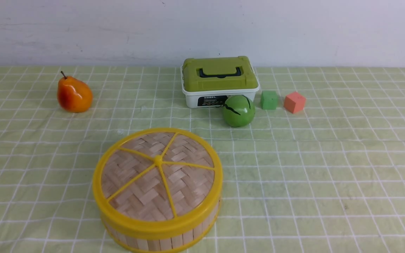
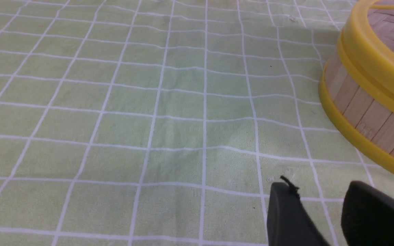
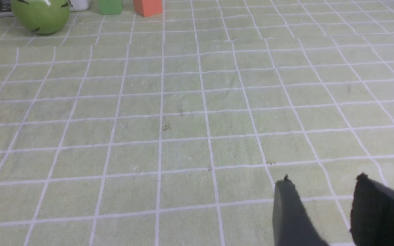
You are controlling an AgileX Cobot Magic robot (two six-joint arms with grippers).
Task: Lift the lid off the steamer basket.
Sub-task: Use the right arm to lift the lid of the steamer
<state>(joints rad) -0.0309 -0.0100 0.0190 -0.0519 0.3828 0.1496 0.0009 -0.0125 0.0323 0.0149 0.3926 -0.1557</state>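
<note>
Though near left fingers [image 2: 286, 218], lid [image 2: 371, 58] apart.

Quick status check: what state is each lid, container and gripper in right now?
lid: seated on the steamer basket, untouched.
steamer basket: covered, upright.
green-lidded box: shut.
left gripper: open, empty, beside the basket.
right gripper: open, empty, away from the basket.
</note>
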